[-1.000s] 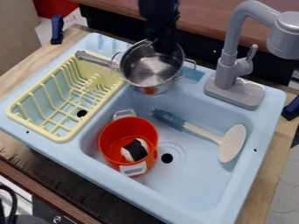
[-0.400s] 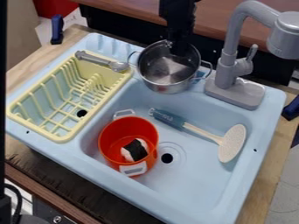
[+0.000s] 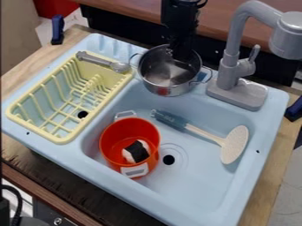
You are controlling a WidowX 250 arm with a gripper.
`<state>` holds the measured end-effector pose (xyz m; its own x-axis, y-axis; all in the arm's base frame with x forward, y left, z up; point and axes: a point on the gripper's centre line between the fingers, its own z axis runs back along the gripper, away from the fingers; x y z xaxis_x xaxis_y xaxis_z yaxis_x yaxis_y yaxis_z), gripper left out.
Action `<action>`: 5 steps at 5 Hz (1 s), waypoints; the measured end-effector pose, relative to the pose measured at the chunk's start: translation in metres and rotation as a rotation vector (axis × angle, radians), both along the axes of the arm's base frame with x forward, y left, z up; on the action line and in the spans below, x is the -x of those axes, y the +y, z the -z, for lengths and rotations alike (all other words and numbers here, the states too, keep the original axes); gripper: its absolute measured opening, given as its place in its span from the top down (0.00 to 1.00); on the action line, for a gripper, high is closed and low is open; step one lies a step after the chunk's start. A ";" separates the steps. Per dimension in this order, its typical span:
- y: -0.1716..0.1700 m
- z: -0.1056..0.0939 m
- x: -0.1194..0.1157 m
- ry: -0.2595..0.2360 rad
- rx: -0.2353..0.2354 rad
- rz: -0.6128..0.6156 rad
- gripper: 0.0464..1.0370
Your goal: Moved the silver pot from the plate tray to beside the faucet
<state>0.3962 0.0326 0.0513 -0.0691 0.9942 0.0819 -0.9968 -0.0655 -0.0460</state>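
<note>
One silver pot beside faucet

Upper right: faucet bars passage. Lower right: room over sink floor (skimmer lies farther up). Lower centre: red pot obstructs.

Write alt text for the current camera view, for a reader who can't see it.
A silver pot is at the black end effector, beside the gray faucet at the back of a light-blue toy sink. In the basin are a red pot holding a black-and-white item and a blue-handled utensil; a yellow rack sits left.
</note>
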 end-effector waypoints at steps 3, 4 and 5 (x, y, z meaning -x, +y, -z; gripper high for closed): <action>0.002 -0.004 -0.017 -0.033 -0.008 0.001 0.97; 0.002 0.006 -0.019 -0.071 0.022 0.040 0.83; 0.004 -0.001 -0.019 -0.149 0.042 0.060 0.58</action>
